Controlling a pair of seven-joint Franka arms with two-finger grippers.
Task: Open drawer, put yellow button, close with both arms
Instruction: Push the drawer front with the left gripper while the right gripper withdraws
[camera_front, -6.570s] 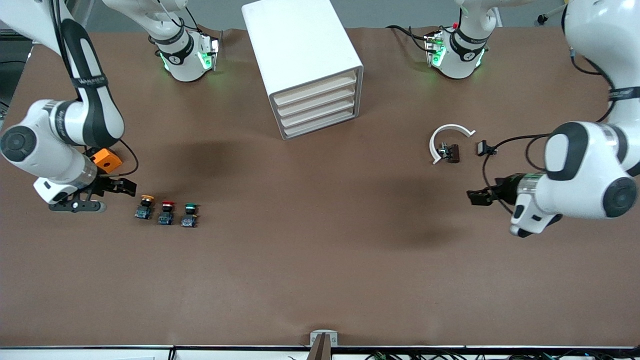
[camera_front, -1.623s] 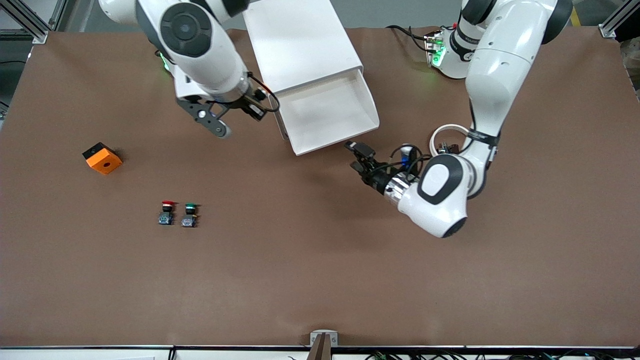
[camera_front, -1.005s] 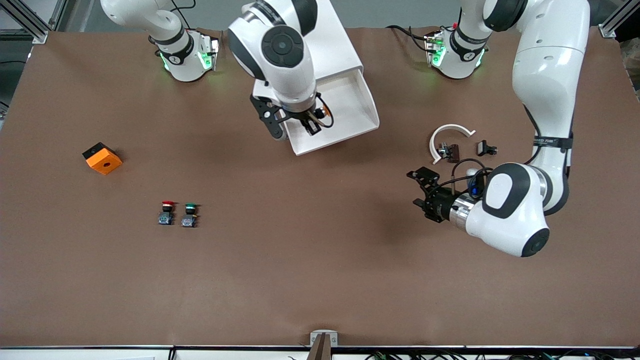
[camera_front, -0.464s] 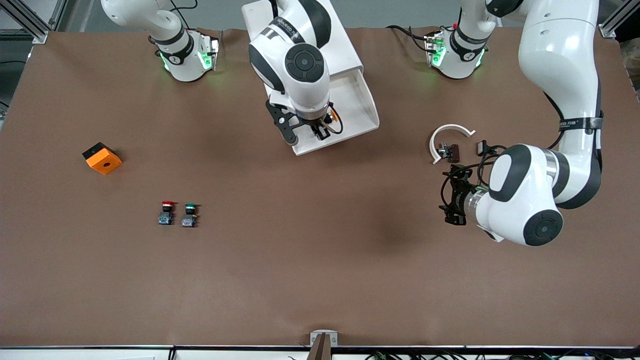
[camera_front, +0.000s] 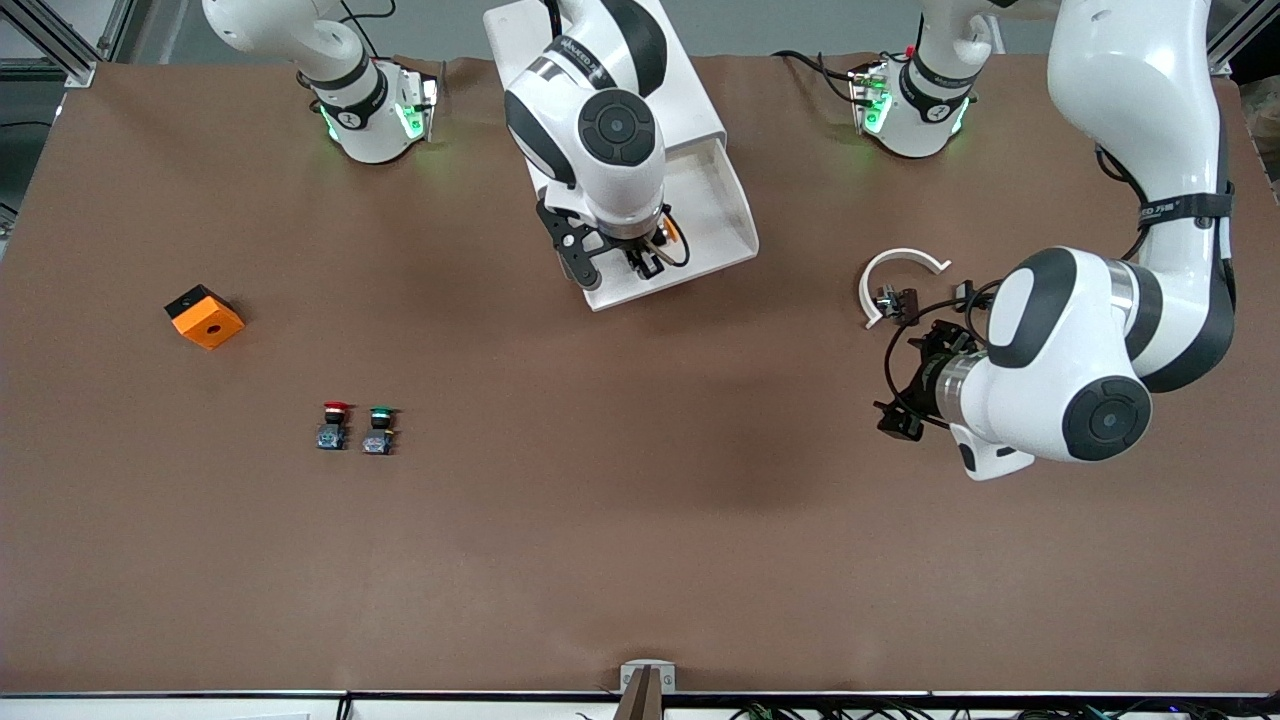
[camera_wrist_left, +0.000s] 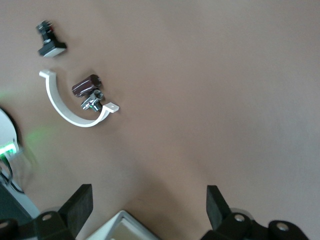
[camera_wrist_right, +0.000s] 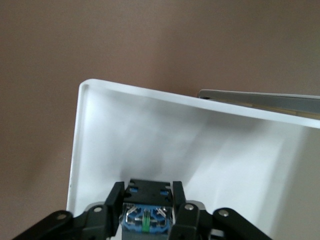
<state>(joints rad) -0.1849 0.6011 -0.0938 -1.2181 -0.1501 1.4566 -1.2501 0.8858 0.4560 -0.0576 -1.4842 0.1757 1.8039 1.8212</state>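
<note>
The step in hand is the placing of the yellow button (camera_wrist_right: 146, 206) into the open drawer (camera_front: 735, 215). The drawer is pulled out from the white cabinet (camera_front: 640, 75) toward the front camera, and its white floor is bare where it shows.

The right end effector (camera_front: 640, 262) hangs over the drawer, near the front edge of it. In the right wrist view its two fingers (camera_wrist_right: 114, 207) are opening around the button: the black body and the blue-grey base sit between them, above the drawer floor. The yellow cap itself is hidden there, but a bit of it shows in the front view. I judge that the button is not released yet.

The left end effector (camera_front: 905, 385) is over the bare brown surface (camera_front: 640, 520) toward the left arm's end, close to a white curved bracket (camera_front: 890, 275). It is spread open and holds nothing, as the left wrist view shows; this arm is moving.

The red-capped button (camera_front: 333, 426) and the green-capped button (camera_front: 378, 431) stand side by side on the surface toward the right arm's end. An orange block (camera_front: 204, 317) lies farther from the front camera than they do.

The next move calls for opening the fingers fully and lifting straight up, clear of the drawer walls. After that, both arms must come to the drawer front to push it in.
</note>
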